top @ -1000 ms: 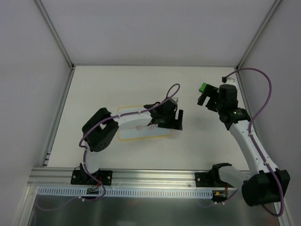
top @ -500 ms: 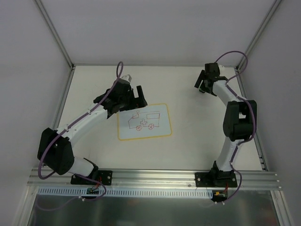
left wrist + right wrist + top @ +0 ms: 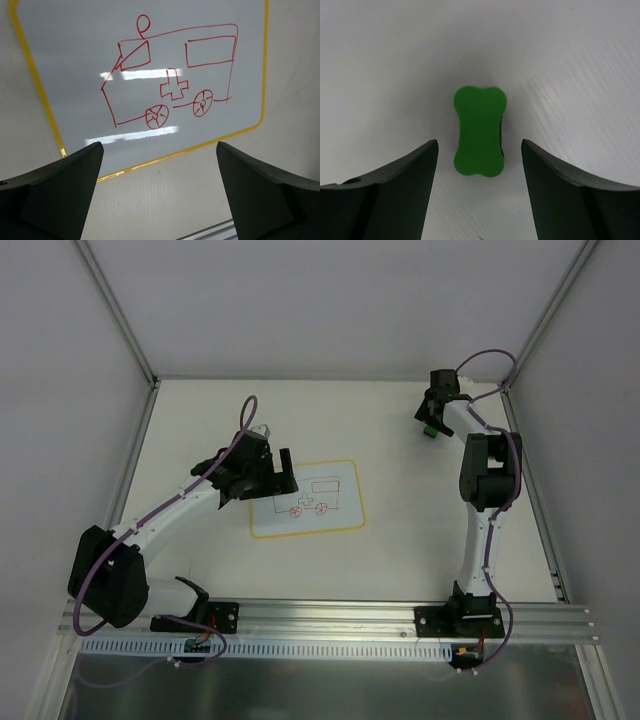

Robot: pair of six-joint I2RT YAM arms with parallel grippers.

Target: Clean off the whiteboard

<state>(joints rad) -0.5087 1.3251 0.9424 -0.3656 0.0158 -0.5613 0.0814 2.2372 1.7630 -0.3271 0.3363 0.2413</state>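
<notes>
**Pinch the green block square**

Mid-frame, top view: left gripper [image 3: 283,472], jaws wide apart & empty, over left edge of whiteboard [image 3: 340,515]; red drawing [image 3: 173,90] unwiped. Upper right: right gripper [image 3: 479,187], jaws apart, straddles green block [image 3: 480,131], prob. the eraser, no contact. Centre on its waist, close evenly, don't twist it.

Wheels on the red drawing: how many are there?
2. Both sit on the drawing's bottom line on the whiteboard: one wheel below the slanted windscreen, the other below the rectangular window. None looks hidden.
</notes>
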